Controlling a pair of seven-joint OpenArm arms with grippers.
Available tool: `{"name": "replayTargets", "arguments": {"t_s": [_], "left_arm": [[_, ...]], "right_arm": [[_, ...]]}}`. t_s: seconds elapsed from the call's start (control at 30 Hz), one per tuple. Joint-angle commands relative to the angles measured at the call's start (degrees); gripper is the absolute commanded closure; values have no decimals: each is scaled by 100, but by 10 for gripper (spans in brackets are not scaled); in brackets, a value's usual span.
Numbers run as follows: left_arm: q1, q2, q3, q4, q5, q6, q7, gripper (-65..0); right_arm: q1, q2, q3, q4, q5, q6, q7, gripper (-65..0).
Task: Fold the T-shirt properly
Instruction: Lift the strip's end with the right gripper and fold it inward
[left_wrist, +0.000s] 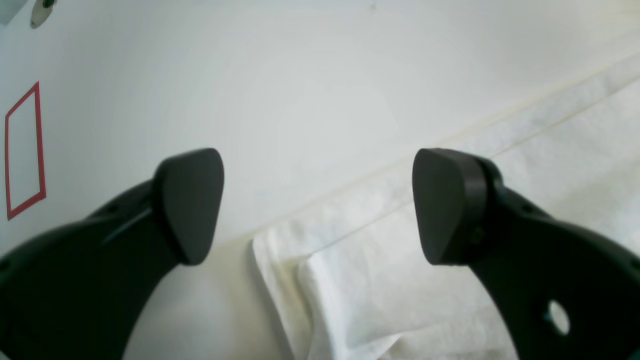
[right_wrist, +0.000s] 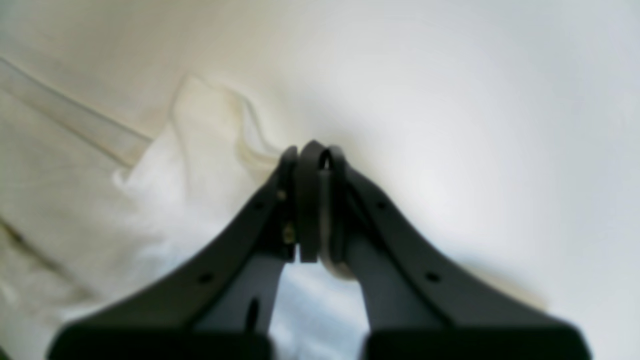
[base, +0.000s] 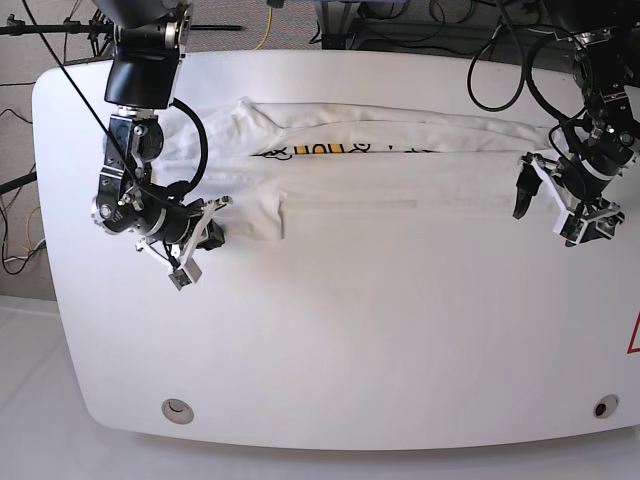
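White desk (base: 330, 340), rounded corners, cables and stands behind its far edge, bare in front of both claws. Left claw (left_wrist: 317, 205) wide open, nothing between the pads, hovering at the corner of the T-shirt (base: 380, 175); from the wrist view the hem corner lies just below and ahead of the gap, a folded layer under the right-hand pad. Probably lined up that way so it can pinch the hem end. Right claw (right_wrist: 312, 205) closed tight at the opposite end of the shirt; a sliver of pale cloth seems caught between the pads, with bunched fabric just to its left, but blur makes the grip hard to confirm. T-shirt runs as a long band between the two claws, already folded lengthwise, print strip peeking out along the fold on the far side. Red outlined rectangle (left_wrist: 24, 152) marked on the desk far left of the left claw, purpose unclear. Judgement: both ends get gripped so the band can be folded across.
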Motion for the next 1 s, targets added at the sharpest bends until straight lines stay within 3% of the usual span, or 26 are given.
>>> {"name": "replayTargets", "arguments": {"t_s": [0.0,0.33,0.97], "left_arm": [[-43,-84,-44,98,-92,34,-115,-558],[-21,-77,-36,87,-76,34,-64,-560],[74,-104,-18,101,-95,34,-27,-559]], "right_arm": [[-22,60,-31,450,348,14,-313,0],[-615,-100,-115,1379,669,14,-1389,0],[-1799,-41,-224,2569,851,14,-1468,0]]}}
